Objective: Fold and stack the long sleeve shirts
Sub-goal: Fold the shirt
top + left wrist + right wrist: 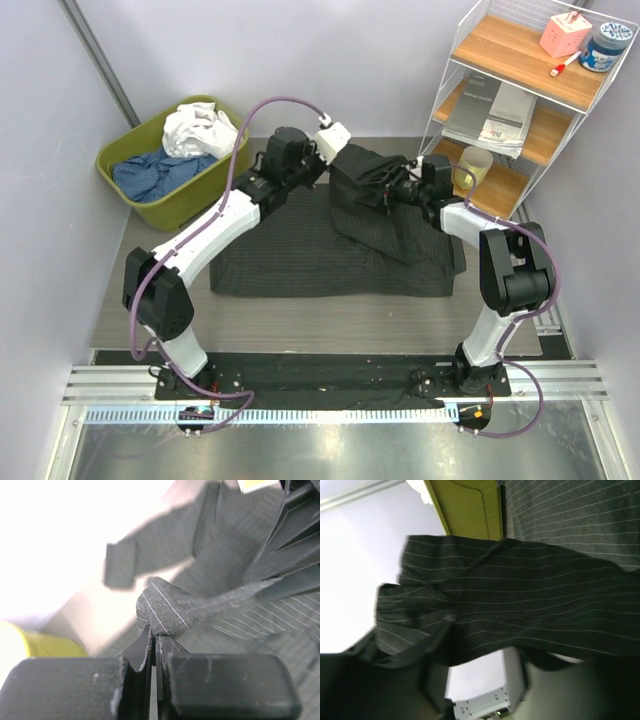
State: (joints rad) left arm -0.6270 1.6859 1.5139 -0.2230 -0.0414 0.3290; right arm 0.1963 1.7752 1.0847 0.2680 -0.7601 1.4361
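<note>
A dark pinstriped long sleeve shirt (330, 255) lies spread across the middle of the table. Its far right part (365, 185) is lifted off the table between both grippers. My left gripper (333, 168) holds the left end of that raised fold. In the left wrist view the left gripper (154, 639) is shut, with a bunch of striped cloth (170, 607) pinched at its tips. My right gripper (397, 188) has let go of the right end. In the right wrist view the striped cloth (520, 605) lies beyond the open fingers.
An olive bin (150, 135) holding white and blue clothes stands at the back left. A white wire shelf (445, 85) at the back right carries a yellow mug (475, 165), papers and small items. A metal rail (330, 385) runs along the near edge.
</note>
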